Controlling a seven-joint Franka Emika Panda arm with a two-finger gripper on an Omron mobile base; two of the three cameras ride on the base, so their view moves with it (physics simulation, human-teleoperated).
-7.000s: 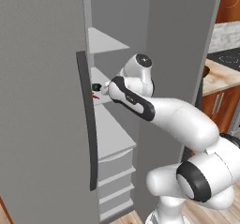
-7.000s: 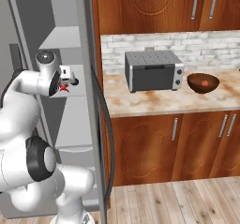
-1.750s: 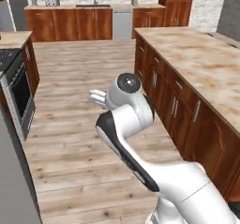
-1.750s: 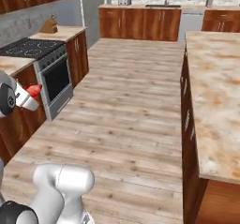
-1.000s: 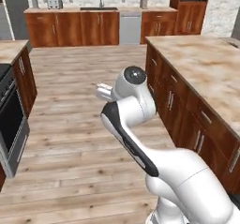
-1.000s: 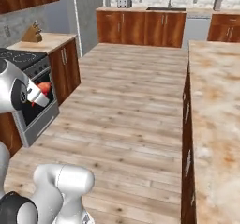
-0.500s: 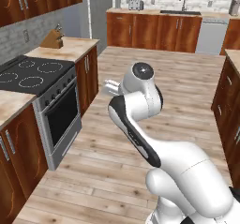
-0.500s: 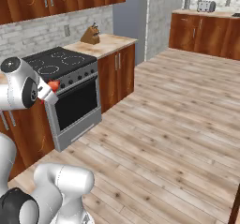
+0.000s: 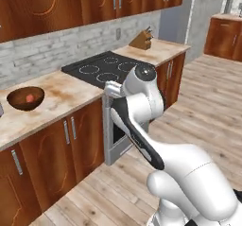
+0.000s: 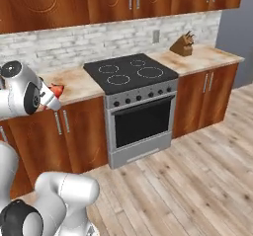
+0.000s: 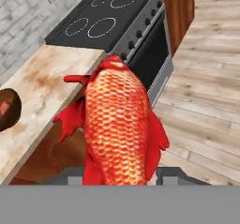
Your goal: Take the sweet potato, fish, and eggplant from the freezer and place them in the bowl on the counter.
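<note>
Between the end effector's (image 11: 123, 174) two dark finger tips, at the 6 o'clock edge of the hand view, sits the fish (image 11: 120, 129), a red-orange scaly body with red fins; the jaws are clamped on it and it points up toward 12 o'clock. Behind it, from 8 to 11 o'clock, runs the table (image 11: 44, 85), beige with rusty blotches, and the bowl (image 11: 8, 109) shows at the 9 o'clock edge, dark reddish-brown, with something orange-red inside.

From the left base view the bowl (image 9: 25, 98) rests on the table (image 9: 66, 95) at 9 o'clock, with a small orange item in it, left of the black stovetop (image 9: 108, 69). A knife block (image 9: 142, 39) stands on the table beyond the stovetop at 1 o'clock.

From the right base view the fish (image 10: 56, 91) pokes out past the white wrist at 9 o'clock, over the table's (image 10: 81, 87) front edge, left of the oven (image 10: 142, 124).
</note>
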